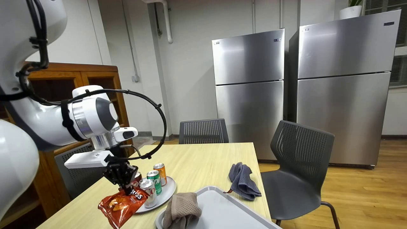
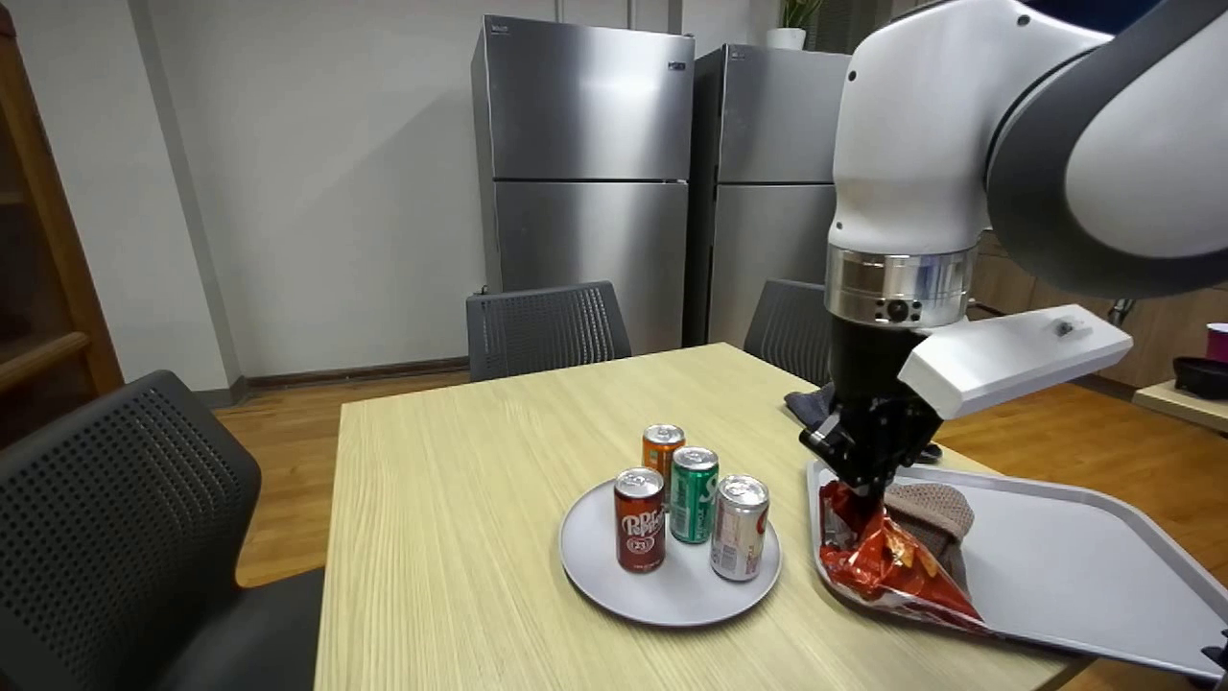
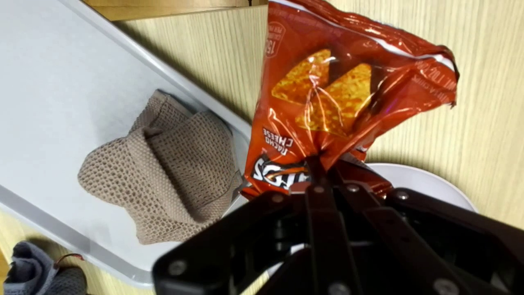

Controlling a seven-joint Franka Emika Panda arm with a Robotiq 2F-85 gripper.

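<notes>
In an exterior view, two refrigerators [image 1: 249, 108] stand beyond one table [image 1: 203, 163] and three chairs [image 1: 302, 149]. One tray [image 1: 221, 210] (near end cut off) lies right of the plate [image 1: 167, 192]; one brown cloth [image 1: 182, 208] sits in it, one gray cloth [image 1: 243, 182] past its far rim. The gripper [image 1: 127, 190] is clamped on one red chip bag [image 1: 122, 205] at the plate's near side and partly hides one of four cans [image 1: 155, 182].
</notes>
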